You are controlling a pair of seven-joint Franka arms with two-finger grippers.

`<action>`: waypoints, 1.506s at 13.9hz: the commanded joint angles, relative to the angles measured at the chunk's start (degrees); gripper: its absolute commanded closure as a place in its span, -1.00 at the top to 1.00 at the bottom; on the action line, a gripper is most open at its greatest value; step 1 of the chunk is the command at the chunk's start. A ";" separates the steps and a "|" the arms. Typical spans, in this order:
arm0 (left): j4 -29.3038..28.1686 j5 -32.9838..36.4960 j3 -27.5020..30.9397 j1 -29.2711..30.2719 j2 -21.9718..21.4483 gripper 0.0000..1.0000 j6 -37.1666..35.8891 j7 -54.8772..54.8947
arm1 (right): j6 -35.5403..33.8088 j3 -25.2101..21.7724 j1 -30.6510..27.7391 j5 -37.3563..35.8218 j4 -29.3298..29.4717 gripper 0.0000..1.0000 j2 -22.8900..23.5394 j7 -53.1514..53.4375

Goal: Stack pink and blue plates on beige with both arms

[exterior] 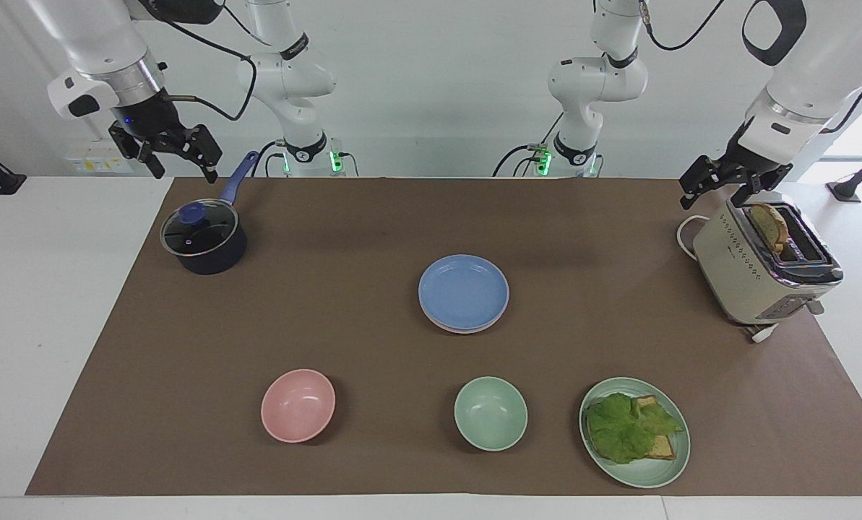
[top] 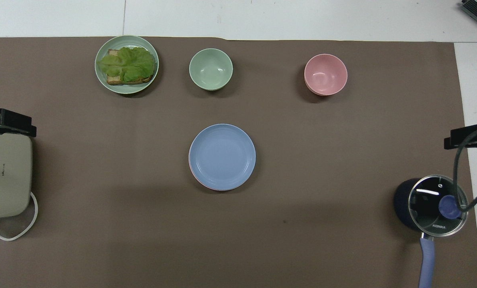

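The blue plate (exterior: 463, 291) (top: 222, 156) lies on top of a stack in the middle of the brown mat. A thin rim of the pink plate (top: 195, 179) shows under it. The beige plate is hidden. My right gripper (exterior: 184, 172) (top: 468, 138) hangs open and empty in the air, over the table's edge near the saucepan (exterior: 203, 242). My left gripper (exterior: 716, 199) (top: 12, 122) waits open and empty just above the toaster (exterior: 759, 271).
A pink bowl (exterior: 298, 405), a green bowl (exterior: 490, 413) and a green plate (exterior: 665, 462) with lettuce and toast sit in a row farthest from the robots. The lidded saucepan stands at the right arm's end. The toaster holds a slice of bread (exterior: 769, 225).
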 commanded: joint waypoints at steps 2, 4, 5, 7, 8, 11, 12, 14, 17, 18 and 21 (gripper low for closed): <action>0.15 0.86 -0.57 0.65 -0.39 1.00 -0.63 0.25 | 0.20 0.56 1.84 -3.29 0.00 1.00 -0.79 -1.32; 0.15 0.86 -0.57 0.65 -0.39 1.00 -0.63 0.25 | -2.69 0.56 2.38 -3.83 2.89 1.00 -0.09 -1.50; 0.15 0.86 -0.57 0.65 -0.39 1.00 -0.63 0.25 | -3.31 0.47 2.21 -3.05 3.78 1.00 0.09 -1.59; 0.15 0.86 -0.57 0.65 -0.39 1.00 -0.63 0.25 | -2.88 0.30 2.30 -2.86 3.35 1.00 0.18 -1.67; 0.15 0.86 -0.57 0.65 -0.39 1.00 -0.72 0.25 | -2.88 0.30 2.30 -2.86 3.35 1.00 0.18 -1.68; 0.15 0.86 -0.57 0.65 -0.39 1.00 -0.72 0.25 | -3.32 0.21 1.86 -2.42 3.17 1.00 0.00 -1.76; 0.15 0.86 -0.57 0.65 -0.39 1.00 -0.63 0.25 | -3.41 0.21 1.86 -2.42 3.17 1.00 -0.09 -1.68; 0.15 0.86 -0.57 0.65 -0.39 1.00 -0.72 0.25 | -3.41 0.12 1.77 -2.42 2.64 1.00 -0.44 -1.76; 0.15 0.86 -0.57 0.65 -0.39 1.00 -0.63 0.25 | -2.53 0.12 1.77 -2.42 0.10 1.00 -1.84 -1.33; 0.15 0.86 -0.57 0.65 -0.39 1.00 -0.72 0.25 | -1.57 0.12 1.77 -2.42 -0.69 1.00 -2.19 -1.50; 0.15 0.86 -0.57 0.65 -0.39 1.00 -0.63 0.25 | -1.04 0.12 1.77 -2.42 -1.05 1.00 -2.28 -1.76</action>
